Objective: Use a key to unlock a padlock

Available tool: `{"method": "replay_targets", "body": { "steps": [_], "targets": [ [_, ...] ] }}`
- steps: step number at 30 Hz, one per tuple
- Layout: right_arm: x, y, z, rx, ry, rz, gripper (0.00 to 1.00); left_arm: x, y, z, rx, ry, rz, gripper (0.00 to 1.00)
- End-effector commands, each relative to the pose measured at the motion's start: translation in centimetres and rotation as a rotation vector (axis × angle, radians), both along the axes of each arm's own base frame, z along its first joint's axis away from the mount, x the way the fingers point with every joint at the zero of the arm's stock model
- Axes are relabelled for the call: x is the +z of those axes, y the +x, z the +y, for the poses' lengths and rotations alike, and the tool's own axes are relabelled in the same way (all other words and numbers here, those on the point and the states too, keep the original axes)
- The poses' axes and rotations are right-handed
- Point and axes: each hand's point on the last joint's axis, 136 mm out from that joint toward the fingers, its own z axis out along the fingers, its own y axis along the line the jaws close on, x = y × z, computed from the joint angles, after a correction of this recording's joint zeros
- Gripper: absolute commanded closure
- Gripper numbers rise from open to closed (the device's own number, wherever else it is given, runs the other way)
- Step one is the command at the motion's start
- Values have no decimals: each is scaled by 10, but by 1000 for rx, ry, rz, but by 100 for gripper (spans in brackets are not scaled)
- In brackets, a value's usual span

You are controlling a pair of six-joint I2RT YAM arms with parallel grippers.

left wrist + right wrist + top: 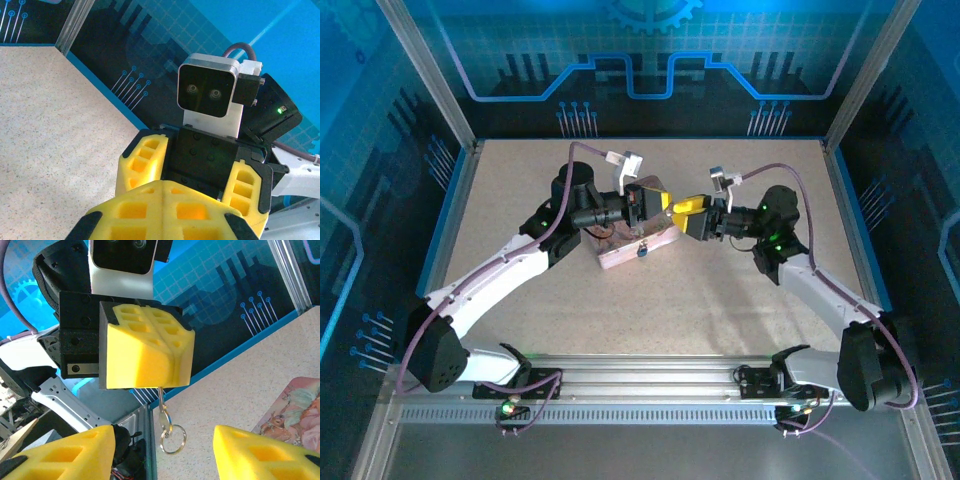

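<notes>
The padlock (642,252) is sitting on the pink tin's (620,255) near face. High above the tin, the right end effector (162,452) is gaping around the key (163,409), likely light, stiff, slippery, best pinched by its head; the left end effector (167,372) is clamping it.

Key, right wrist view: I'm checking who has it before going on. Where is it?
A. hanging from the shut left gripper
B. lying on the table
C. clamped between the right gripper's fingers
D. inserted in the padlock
A: the key hangs, ring dangling, from the closed left gripper, while the right gripper has its jaws apart below it.
</notes>
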Motion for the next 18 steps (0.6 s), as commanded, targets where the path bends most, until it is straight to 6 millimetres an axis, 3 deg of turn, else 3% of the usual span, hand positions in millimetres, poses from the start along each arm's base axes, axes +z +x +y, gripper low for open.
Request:
{"method": "replay_targets", "body": {
  "steps": [1,18],
  "targets": [
    [8,-3,6,28,3,-18,47,17,1,0,-14,-38,-32,100],
    [10,-4,12,40,-2,-18,62,14,2,-1,-11,-39,-22,100]
  ]
}}
